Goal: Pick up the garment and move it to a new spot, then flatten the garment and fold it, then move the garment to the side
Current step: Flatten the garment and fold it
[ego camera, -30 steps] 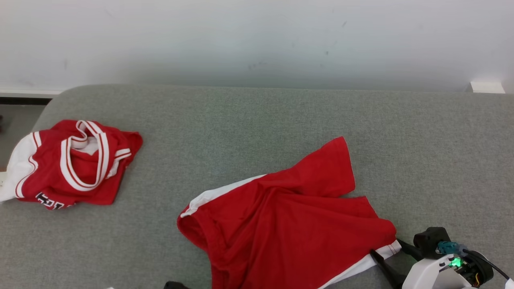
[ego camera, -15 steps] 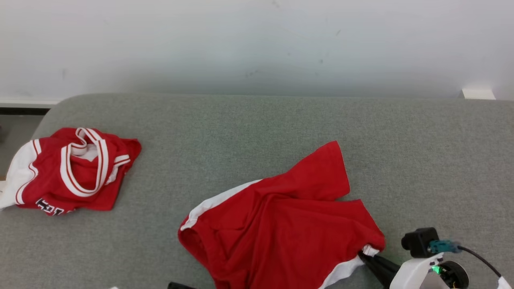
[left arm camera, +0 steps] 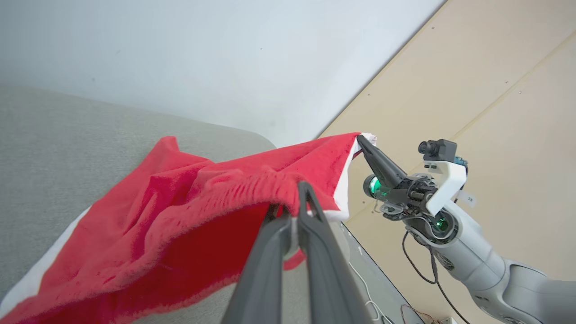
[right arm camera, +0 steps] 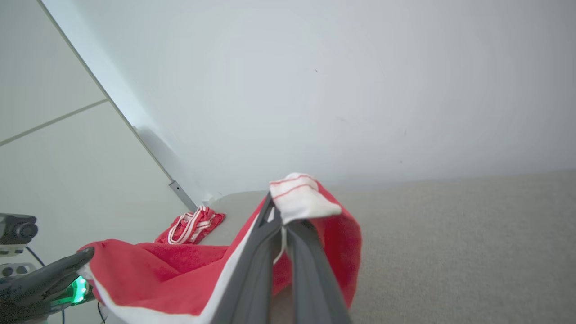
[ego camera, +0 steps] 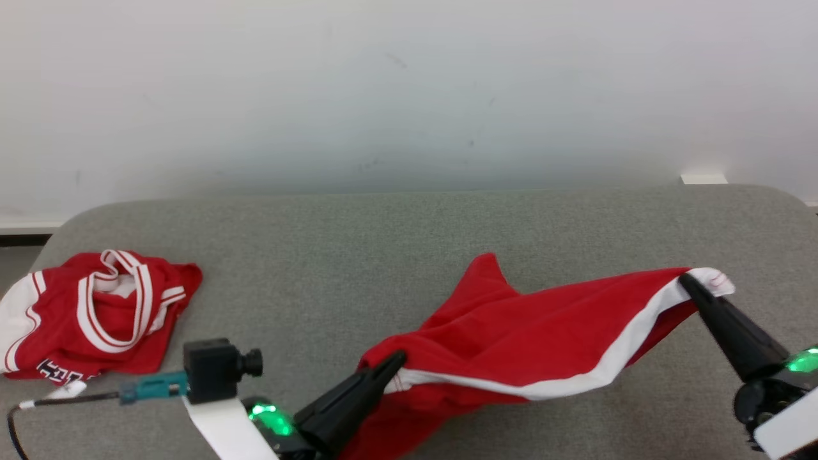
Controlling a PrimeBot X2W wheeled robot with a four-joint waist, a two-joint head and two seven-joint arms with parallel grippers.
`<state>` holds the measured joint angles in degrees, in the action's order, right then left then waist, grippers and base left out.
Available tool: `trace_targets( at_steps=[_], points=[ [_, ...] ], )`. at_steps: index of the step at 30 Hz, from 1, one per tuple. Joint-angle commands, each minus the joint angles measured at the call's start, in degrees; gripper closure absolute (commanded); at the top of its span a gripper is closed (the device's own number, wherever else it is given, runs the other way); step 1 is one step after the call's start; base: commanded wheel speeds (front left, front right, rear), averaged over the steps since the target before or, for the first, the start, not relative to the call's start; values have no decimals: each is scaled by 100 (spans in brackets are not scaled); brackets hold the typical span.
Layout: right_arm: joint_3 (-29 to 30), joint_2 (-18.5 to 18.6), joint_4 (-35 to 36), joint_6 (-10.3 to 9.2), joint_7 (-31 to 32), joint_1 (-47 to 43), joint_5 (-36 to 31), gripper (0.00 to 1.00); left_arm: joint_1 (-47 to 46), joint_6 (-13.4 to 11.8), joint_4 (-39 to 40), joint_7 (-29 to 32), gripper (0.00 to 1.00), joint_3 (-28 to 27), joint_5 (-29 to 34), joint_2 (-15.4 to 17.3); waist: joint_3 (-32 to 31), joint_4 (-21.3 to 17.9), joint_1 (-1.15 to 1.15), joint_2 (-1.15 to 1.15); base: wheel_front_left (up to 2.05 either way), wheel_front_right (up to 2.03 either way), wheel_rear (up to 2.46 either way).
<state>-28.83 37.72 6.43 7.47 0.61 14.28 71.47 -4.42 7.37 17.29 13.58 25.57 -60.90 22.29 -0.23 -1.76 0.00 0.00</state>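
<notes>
— Where's the left gripper (ego camera: 397, 360)?
— Low, reaching up and to the right, fingers clamped on a corner of the red garment (ego camera: 530, 338).
— And the garment?
— Stretched between both grippers, its lower part on the grey cushion (ego camera: 358, 255).
— And the right gripper (ego camera: 689, 282)?
— Higher, slanting up-left, fingers pinched shut on the white-trimmed corner.

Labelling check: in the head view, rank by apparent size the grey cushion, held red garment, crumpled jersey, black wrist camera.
Largest first:
grey cushion
held red garment
crumpled jersey
black wrist camera, despite being nearest
</notes>
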Motion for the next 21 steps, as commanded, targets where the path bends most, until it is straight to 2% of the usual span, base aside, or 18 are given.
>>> trace_targets(
  at_steps=[1, 5, 8, 11, 15, 17, 21],
  points=[
    [298, 234, 448, 2, -164, -284, 205, 100, -160, 15, 381, 73, 100, -58, -263, 28, -95, -110, 0, 0, 0, 0, 0],
    [1091, 637, 1503, 3, -579, -820, 521, 100, -396, -24, 1169, 185, 100, -310, -725, 65, -132, -287, 0, 0, 0, 0, 0],
    [1727, 881, 2147, 3, -816, -1202, 655, 100, -600, -195, 1648, 304, 100, -536, -1011, 101, -123, -444, 0, 0, 0, 0, 0],
    [2321, 1090, 2597, 3, -906, -1473, 774, 100, -862, -515, 1938, 419, 100, -779, -1215, 88, -73, -601, 0, 0, 0, 0, 0],
    [2916, 1319, 2819, 3, -760, -1626, 918, 100, -1332, -933, 2078, 661, 100, -907, -1338, 121, 124, -768, 0, 0, 0, 0, 0],
    [3165, 1349, 2625, 1, -706, -1511, 799, 100, -1644, -1106, 1969, 808, 100, -910, -1205, 175, 350, -799, 0, 0, 0, 0, 0],
    [3032, 1097, 2203, -5, -392, -864, 635, 100, -2523, -1353, 1295, 1005, 100, -822, -826, 161, 945, -743, 0, 0, 0, 0, 0]
  ],
)
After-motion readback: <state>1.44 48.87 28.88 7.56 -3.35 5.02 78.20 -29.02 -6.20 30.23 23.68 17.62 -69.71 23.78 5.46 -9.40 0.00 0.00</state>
